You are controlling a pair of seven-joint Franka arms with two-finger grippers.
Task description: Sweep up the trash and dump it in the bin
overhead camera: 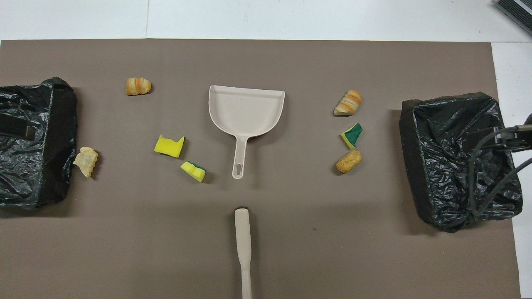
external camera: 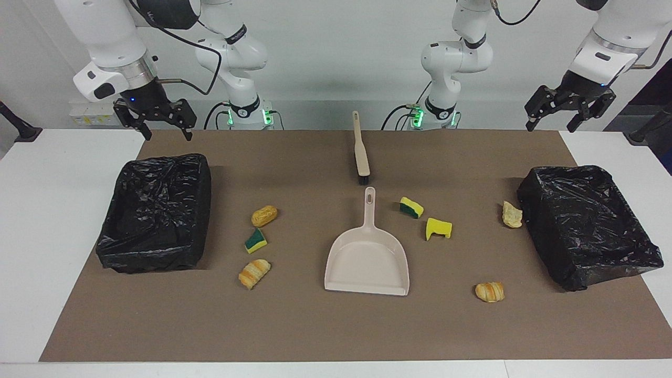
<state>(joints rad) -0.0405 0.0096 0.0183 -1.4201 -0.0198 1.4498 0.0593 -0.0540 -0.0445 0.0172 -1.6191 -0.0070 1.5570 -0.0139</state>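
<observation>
Brown mat over a white table [external camera: 63, 210], white wall at the robots' end, so a pretty plain setup. Starting at the fingers: both pairs are spread wide with nothing in them. The right gripper [external camera: 156, 122] hangs over the mat edge by the bin at its own end, and the left gripper [external camera: 569, 109] hangs up in the air near the other bin. Both arms look parked and waiting.

Using the dustpan [external camera: 367, 257] as the landmark: it lies flat mid-mat, empty, handle pointing toward the robots. The brush [external camera: 361, 152] lies just off the tip of that handle, nearer to the robots, apart from it.

The trash is all loose on the mat. Toward the left arm's end of the dustpan there are two sponge chunks [external camera: 412, 207] [external camera: 438, 228] close by, a bread roll piece [external camera: 489, 292] farther out, and a pale crusty scrap [external camera: 512, 214] right up against the black-bagged bin [external camera: 588, 231] there. Toward the right arm's end there's a golden roll [external camera: 264, 216], a green-faced sponge bit [external camera: 255, 241] and a striped bread piece [external camera: 254, 273], all sitting between the dustpan and the other bin [external camera: 155, 212].

My read is that basically nothing is done yet. Tools are untouched, the pan's empty, and I can't spot any scrap in either bin. Grabbing the brush and pan, sweeping all seven and dumping them is all still to do.
</observation>
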